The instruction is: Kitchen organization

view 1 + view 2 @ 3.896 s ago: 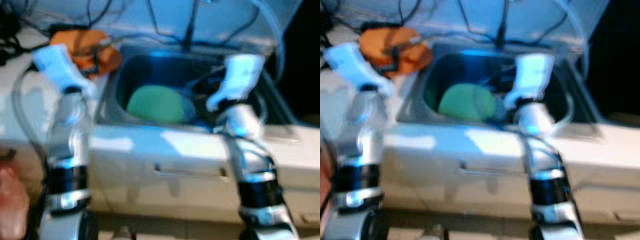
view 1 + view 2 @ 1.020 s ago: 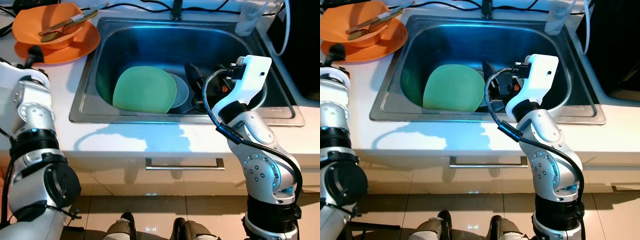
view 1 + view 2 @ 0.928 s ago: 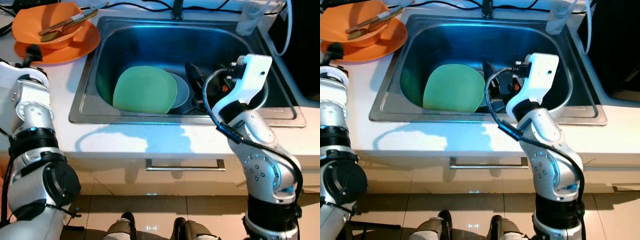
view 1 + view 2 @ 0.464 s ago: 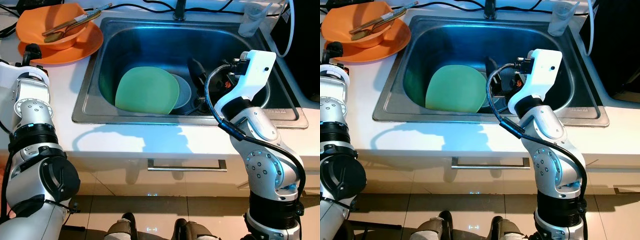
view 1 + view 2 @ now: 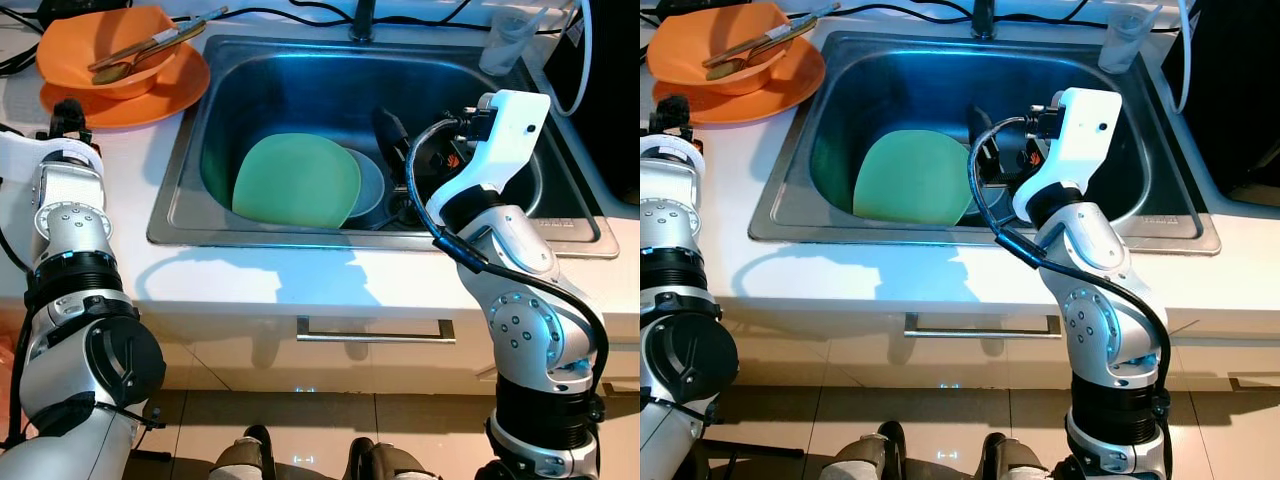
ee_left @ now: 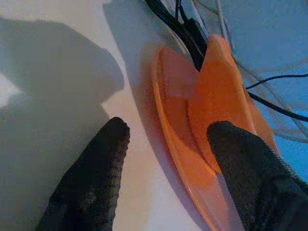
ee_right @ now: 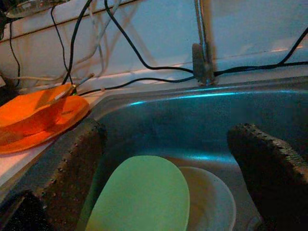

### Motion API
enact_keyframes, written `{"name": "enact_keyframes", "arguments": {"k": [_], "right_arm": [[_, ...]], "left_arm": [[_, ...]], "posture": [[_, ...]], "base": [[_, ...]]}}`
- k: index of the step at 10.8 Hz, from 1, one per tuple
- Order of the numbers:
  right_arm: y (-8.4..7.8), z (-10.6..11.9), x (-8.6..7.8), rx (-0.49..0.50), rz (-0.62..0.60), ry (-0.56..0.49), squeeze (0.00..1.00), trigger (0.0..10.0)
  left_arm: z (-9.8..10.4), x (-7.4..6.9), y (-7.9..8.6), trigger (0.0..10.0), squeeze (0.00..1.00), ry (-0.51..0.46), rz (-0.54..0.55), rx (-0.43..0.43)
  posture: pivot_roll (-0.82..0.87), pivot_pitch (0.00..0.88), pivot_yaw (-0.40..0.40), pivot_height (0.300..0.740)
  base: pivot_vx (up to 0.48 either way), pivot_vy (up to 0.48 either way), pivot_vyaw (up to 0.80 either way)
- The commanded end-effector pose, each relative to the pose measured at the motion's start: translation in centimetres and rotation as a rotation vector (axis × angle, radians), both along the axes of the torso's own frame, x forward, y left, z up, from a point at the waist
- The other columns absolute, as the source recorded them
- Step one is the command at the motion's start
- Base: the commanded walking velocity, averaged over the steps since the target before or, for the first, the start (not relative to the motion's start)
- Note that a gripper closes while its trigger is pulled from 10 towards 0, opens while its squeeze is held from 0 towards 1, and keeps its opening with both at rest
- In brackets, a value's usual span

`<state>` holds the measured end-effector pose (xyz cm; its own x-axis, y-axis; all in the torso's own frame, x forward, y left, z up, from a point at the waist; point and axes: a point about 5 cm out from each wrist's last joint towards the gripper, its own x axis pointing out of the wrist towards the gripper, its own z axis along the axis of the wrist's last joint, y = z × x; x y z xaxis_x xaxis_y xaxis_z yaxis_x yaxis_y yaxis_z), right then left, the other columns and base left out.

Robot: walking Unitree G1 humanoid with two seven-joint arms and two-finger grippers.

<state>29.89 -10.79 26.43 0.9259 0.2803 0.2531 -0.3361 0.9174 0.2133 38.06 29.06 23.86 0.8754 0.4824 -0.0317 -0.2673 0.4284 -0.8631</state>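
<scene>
Left gripper: fingers spread apart, gripping nothing, hovering just beside the rim of the orange plate on the white counter. An orange bowl with cutlery sat on that plate. Right gripper: fingers wide apart, empty, held over the steel sink. In the basin lay a green plate, overlapping a pale plate. Faucet stood behind the sink; a clear cup stood at its far right corner.

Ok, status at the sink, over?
Left gripper open on the counter beside the orange plate. Right gripper open over the sink, facing the green plate. Nothing held, nothing blocking.
</scene>
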Motion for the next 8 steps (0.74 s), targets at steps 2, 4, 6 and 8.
{"name": "enact_keyframes", "arguments": {"k": [2,4,6,8], "right_arm": [[-0.48,-0.07,0.02,0.002,-0.021,-0.004,0.0,10.0],[-0.42,0.2,0.01,0.004,-0.023,-0.012,0.0,10.0],[-0.48,0.2,-0.07,0.001,-0.022,-0.012,0.0,10.0],[-0.44,0.26,-0.18,-0.001,-0.026,-0.014,0.0,10.0]], "left_arm": [[-6.76,0.26,-2.68,10.0,0.0,0.254,-0.101,-0.156],[-7.21,0.37,-2.81,10.0,0.0,0.315,-0.117,-0.169],[-7.47,0.54,-3.14,10.0,0.0,0.344,-0.138,-0.2],[-7.49,0.67,-3.25,10.0,0.0,0.358,-0.148,-0.197]], "posture": [[-0.17,0.234,-0.06,0.74],[-0.17,0.238,-0.059,0.74],[-0.17,0.247,-0.057,0.74],[-0.19,0.252,-0.044,0.74]], "base": [[0.0,0.0,0.0],[0.0,0.0,0.0],[0.0,0.0,0.0],[0.0,0.0,0.0]]}}
